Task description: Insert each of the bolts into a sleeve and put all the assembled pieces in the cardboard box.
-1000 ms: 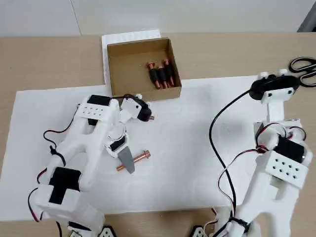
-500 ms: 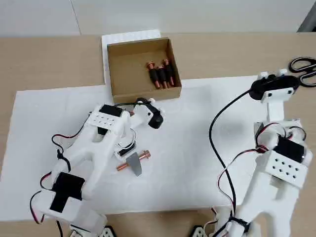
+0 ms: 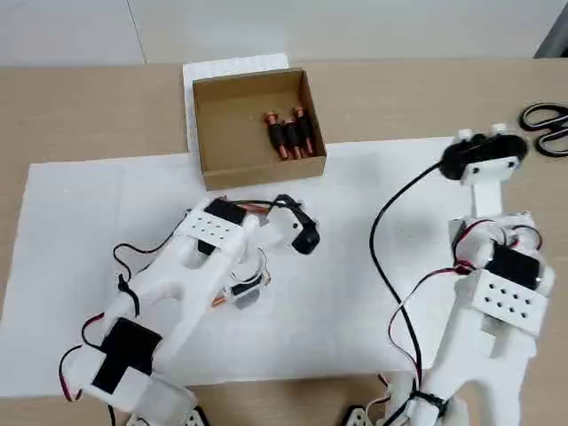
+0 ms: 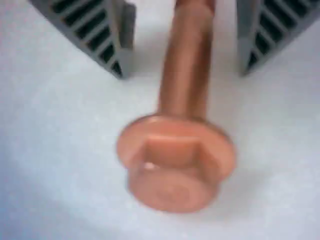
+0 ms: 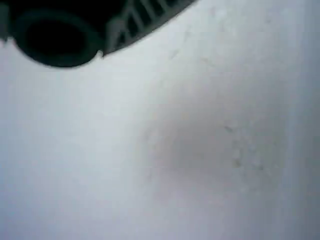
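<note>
A copper bolt [image 4: 180,150] lies on the white sheet with its hex head toward the left wrist camera. My left gripper [image 4: 182,67] is open, one grey ribbed finger on each side of the shank. In the high view the left arm covers most of this bolt [image 3: 217,302], leaving just its tip visible. A black sleeve [image 5: 55,40] shows end-on in the right wrist view, held against a ribbed finger [image 5: 142,17] of my right gripper above bare sheet. The cardboard box [image 3: 222,133] at the back holds three assembled pieces [image 3: 289,133].
Scissors [image 3: 548,120] lie at the far right edge of the table. The right arm [image 3: 497,293] stands on the right side of the white sheet [image 3: 355,266]. A white foam pad [image 3: 232,67] sticks out behind the box.
The left arm swung right and came down over the loose bolt, which now lies between its fingers. The right arm shifted slightly to the left.
</note>
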Controlling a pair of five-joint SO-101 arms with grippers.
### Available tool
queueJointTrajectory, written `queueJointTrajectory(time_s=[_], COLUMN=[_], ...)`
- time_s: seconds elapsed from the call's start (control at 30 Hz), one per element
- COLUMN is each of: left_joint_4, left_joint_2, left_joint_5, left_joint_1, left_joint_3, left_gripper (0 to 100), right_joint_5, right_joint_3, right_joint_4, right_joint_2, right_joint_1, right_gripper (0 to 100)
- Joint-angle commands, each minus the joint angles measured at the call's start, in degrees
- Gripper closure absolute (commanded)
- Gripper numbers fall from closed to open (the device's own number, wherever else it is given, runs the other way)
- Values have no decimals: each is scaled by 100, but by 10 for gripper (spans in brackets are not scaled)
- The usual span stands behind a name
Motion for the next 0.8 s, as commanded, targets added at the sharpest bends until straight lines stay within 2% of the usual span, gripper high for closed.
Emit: queueJointTrajectory(time_s=[0.0,0.17,0.27,0.57,0.77], left_joint_4=[-70,-44,35,1336,1512], left_joint_2=[53,9,9,9,9], left_joint_5=[18,387,396,396,475], left_joint_1=[114,123,123,123,114], left_joint_3=[-31,-31,-66,-1446,-1640], left_gripper=[899,908,992,992,992], right_joint_5=[-141,-141,-141,-141,-149], right_joint_3=[-18,-9,-9,-9,-9], right_joint_4=[-92,-84,-84,-84,-84], right_joint_2=[-207,-198,-215,-207,-180], right_joint_1=[-110,-119,-127,-136,-136], right_gripper=[995,995,995,995,995])
